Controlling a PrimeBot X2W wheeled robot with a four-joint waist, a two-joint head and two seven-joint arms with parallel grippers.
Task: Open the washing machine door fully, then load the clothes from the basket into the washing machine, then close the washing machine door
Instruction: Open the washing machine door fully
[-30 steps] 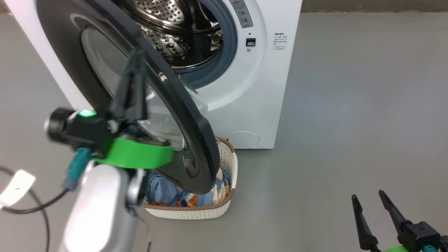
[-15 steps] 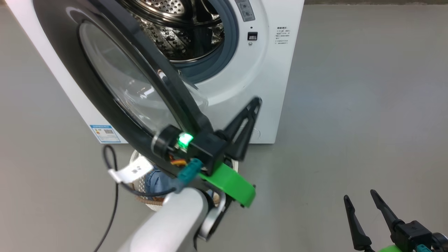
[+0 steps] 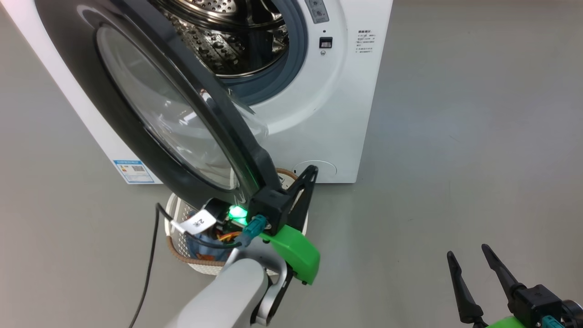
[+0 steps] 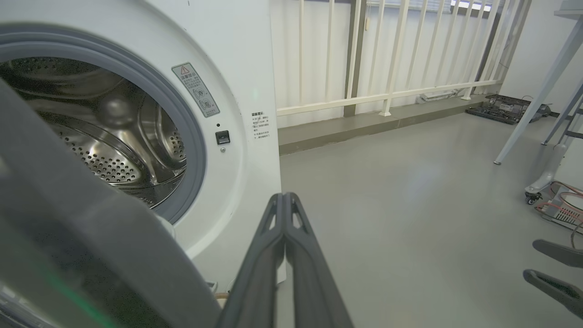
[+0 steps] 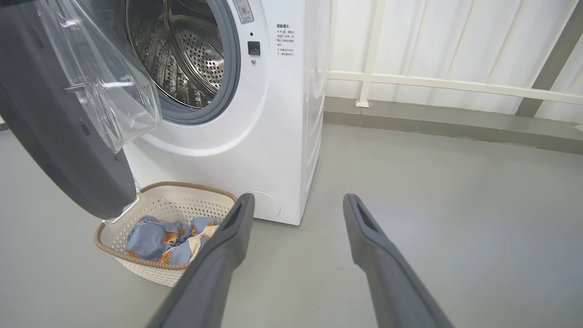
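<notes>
basket (image 5: 150, 274) holds clothes (image 5: 152, 237); washing machine door (image 5: 59, 150) lower edge overhangs it. left gripper (image 4: 284, 200) fingers pressed together, right gripper (image 5: 298, 200) spread wide.

The white washer (image 3: 319, 114) stands with its big round black door (image 3: 159, 114) swung half open. The cream basket (image 5: 150, 272) sits under the door's low edge, with blue bear clothes (image 5: 155, 237) inside.

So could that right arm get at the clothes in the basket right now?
Probably yes. The right gripper is open, and the clothes lie uncovered in the basket, with only floor between them. The washing machine door hangs over just one corner.
</notes>
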